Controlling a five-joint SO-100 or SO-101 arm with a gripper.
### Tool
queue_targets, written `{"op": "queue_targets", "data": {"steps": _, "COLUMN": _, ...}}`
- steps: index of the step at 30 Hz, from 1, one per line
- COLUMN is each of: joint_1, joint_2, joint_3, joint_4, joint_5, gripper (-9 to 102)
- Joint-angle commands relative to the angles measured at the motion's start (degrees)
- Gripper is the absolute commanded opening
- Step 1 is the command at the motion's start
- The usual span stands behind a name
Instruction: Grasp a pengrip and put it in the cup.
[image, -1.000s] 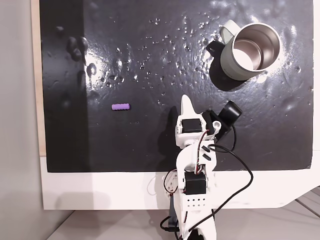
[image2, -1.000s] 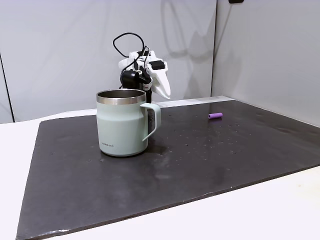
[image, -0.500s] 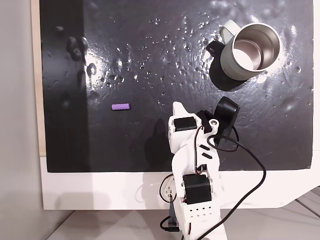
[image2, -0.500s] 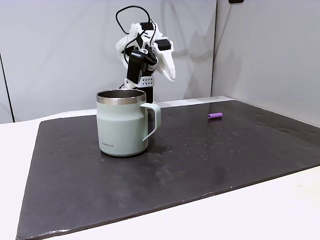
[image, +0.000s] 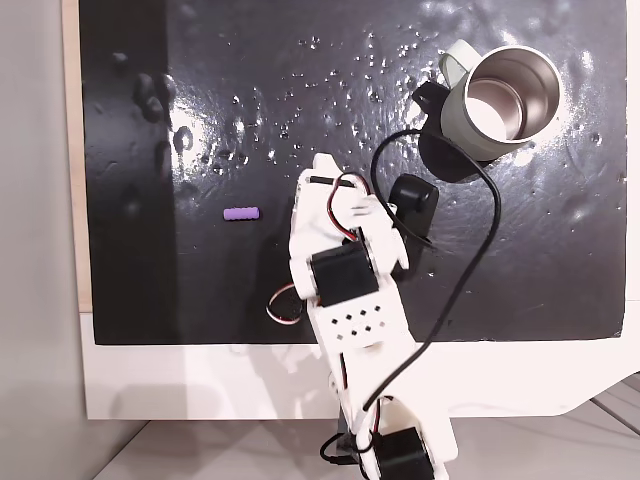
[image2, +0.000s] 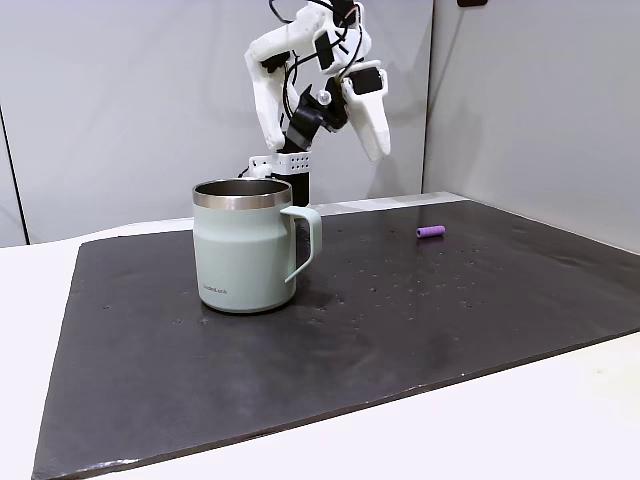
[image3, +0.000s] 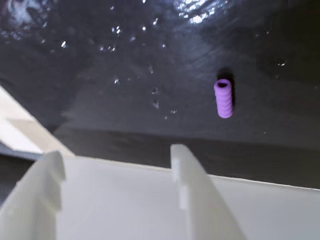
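Black slate-like mat (image: 250, 290) on a white table (image: 200, 380), grey wall behind. White gripper (image2: 374, 145) raised high above the mat, empty; fingers spread or closed, cannot tell. Purple pengrip (image: 241, 213) lying flat toward the mat's left edge in the top-down fixed view. Cup (image: 497, 100) upright near the far right corner.

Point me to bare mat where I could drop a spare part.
Free: the wide near stretch of the mat in front of the cup, and the span between cup and pengrip. Crowded: the far edge under the arm, where the gripper hangs.
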Motion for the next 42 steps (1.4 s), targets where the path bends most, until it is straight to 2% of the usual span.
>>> {"op": "queue_targets", "data": {"steps": 1, "joint_1": -3.0, "joint_2": -6.0, "joint_3": -6.9, "joint_4": -0.1, "joint_5": 3.5, "gripper": 22}}
{"op": "queue_targets", "data": {"steps": 11, "joint_1": -14.2, "joint_2": -23.8, "joint_3": -19.7, "joint_4": -1.1, "joint_5": 6.1, "gripper": 24}}
{"op": "queue_targets", "data": {"steps": 21, "joint_1": -17.9, "joint_2": -37.4, "joint_3": -24.0, "joint_4": -1.2, "joint_5": 8.2, "gripper": 24}}
{"op": "queue_targets", "data": {"steps": 42, "joint_1": -25.1, "joint_2": -48.3, "joint_3": -28.0, "joint_4": -1.3, "joint_5": 7.6, "gripper": 20}}
